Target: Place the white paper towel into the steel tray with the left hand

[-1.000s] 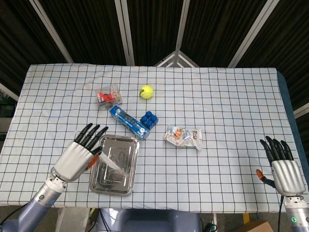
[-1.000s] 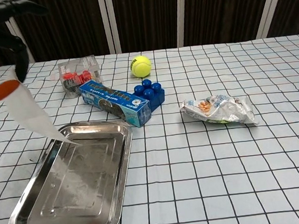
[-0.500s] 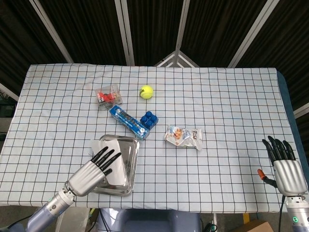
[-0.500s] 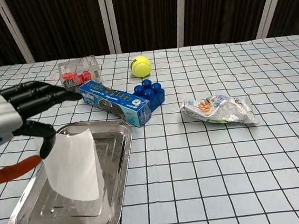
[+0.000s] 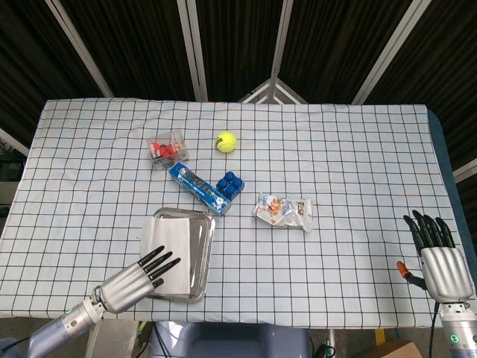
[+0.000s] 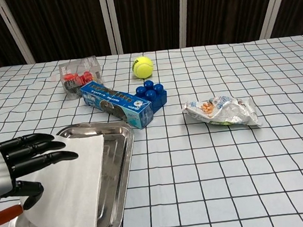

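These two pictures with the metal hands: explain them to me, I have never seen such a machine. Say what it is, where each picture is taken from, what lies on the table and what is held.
It is a robot with two arms, each ending in a mechanical hand with black fingers. The head view looks down from above; the chest view looks across the table from lower down.

The left hand hovers at the near end of a steel tray, where a white paper towel lies flat, its left edge overhanging the rim. The right hand is open near the right edge. The left still holds the towel by its left edge; the right holds nothing.

Also there: a tennis ball, a clear box of red pieces, a long blue box, a blue toy block and a crumpled snack bag.
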`<control>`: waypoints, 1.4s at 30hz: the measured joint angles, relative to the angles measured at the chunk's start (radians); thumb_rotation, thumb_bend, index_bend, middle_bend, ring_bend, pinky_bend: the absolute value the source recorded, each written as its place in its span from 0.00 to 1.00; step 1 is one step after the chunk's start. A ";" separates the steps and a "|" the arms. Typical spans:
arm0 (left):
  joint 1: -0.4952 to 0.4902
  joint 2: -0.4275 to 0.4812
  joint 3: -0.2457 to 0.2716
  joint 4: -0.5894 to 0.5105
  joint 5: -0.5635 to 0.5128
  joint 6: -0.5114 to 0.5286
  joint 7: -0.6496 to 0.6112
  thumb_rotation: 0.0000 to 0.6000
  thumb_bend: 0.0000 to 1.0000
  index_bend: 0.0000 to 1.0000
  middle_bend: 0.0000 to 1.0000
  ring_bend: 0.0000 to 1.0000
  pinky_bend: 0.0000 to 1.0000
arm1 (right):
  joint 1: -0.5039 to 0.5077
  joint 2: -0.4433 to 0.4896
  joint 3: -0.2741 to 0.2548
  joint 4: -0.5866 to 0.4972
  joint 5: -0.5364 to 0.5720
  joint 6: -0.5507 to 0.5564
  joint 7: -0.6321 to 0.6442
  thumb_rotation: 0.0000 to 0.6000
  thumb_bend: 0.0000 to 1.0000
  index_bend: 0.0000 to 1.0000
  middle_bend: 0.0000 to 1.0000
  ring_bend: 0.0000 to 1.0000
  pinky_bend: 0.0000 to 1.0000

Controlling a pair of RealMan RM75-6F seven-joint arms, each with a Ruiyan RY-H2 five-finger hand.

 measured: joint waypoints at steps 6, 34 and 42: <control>-0.023 0.000 0.008 0.028 0.015 -0.011 -0.005 1.00 0.49 0.56 0.03 0.00 0.00 | 0.000 0.001 -0.001 0.000 -0.002 0.000 0.001 1.00 0.31 0.00 0.00 0.00 0.00; -0.109 -0.025 -0.001 0.037 0.063 -0.056 0.050 1.00 0.49 0.56 0.03 0.00 0.00 | 0.002 0.002 0.000 0.001 -0.004 -0.002 0.006 1.00 0.31 0.00 0.00 0.00 0.00; -0.127 -0.021 0.007 0.018 0.089 -0.049 0.057 1.00 0.49 0.56 0.03 0.00 0.00 | 0.003 0.001 0.000 0.000 -0.004 -0.003 0.005 1.00 0.31 0.00 0.00 0.00 0.00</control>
